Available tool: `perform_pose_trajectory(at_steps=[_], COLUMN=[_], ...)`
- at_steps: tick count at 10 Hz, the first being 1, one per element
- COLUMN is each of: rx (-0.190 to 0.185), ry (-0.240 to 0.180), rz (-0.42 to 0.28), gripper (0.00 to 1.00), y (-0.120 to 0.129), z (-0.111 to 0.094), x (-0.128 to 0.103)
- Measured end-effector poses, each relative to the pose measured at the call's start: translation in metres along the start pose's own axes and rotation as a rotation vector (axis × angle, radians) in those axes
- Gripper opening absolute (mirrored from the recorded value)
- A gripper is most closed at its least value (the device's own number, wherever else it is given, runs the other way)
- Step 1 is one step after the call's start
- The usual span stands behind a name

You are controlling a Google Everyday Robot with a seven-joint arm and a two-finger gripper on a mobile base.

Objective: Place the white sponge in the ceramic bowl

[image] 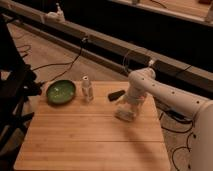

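Observation:
The ceramic bowl [61,92] is a shallow glossy green dish at the back left of the wooden table [90,140]. The white sponge [124,114] is an off-white pad lying on the table at the right side. My gripper [127,106] points down directly over the sponge, at the end of the white arm [165,95] that reaches in from the right. The gripper covers the sponge's top edge, and I cannot tell whether it touches the sponge.
A small white bottle [87,88] stands just right of the bowl. A black rectangular block [116,94] lies behind the gripper near the table's back edge. Cables [60,62] run across the floor behind the table. A dark frame [15,90] stands at the left.

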State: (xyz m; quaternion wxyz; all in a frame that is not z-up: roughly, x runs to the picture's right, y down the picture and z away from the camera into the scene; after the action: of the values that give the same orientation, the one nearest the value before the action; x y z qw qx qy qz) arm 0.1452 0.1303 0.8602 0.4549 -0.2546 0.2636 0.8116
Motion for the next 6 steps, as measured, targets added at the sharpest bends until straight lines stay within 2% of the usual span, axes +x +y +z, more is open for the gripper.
perform_pose_trajectory(at_steps=[4, 5, 6], rx=[-0.027, -0.034, -0.037], ry=[0.054, 0.068, 0.085], rz=[0.002, -0.002, -0.008], gripper=[0.8, 0.77, 0.7], y=[0.012, 0.013, 0.015], z=[0.03, 0.036, 0.04], x=[0.004, 0.006, 0.009])
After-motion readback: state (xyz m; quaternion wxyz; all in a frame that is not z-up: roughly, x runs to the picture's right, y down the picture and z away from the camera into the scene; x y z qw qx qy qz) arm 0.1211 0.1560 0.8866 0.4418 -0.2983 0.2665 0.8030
